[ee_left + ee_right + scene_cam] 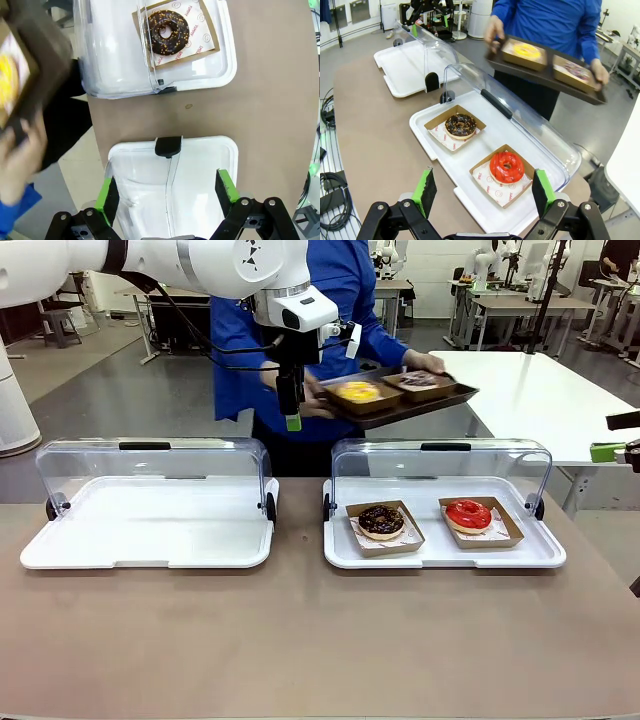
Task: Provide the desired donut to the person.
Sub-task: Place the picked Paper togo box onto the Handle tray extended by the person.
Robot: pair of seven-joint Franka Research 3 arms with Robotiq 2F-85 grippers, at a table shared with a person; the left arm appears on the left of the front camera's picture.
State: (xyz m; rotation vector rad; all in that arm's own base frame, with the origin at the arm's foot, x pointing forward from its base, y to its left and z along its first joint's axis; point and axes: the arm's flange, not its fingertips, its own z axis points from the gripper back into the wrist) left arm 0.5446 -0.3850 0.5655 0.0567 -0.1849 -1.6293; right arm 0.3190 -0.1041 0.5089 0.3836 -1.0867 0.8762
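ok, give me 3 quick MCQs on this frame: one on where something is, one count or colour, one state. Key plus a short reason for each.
1. Where is the chocolate donut?
A. in the white display tray on the robot's left
B. in the white display tray on the robot's right, beside the red donut
C. on the person's dark tray

2. How many cardboard boats are on the dark tray that the person holds?
A. one
B. two
C. four

3. What state is the left gripper in?
A. open, holding nothing
B. shut on a donut
C. shut on a lid handle

Key: 1 B, the front view shows it next to the red one under the raised clear lid. 2 B, one boat with the yellow donut and a second boat beside it. 3 A, its green pads stand wide apart in the air, with nothing between them.
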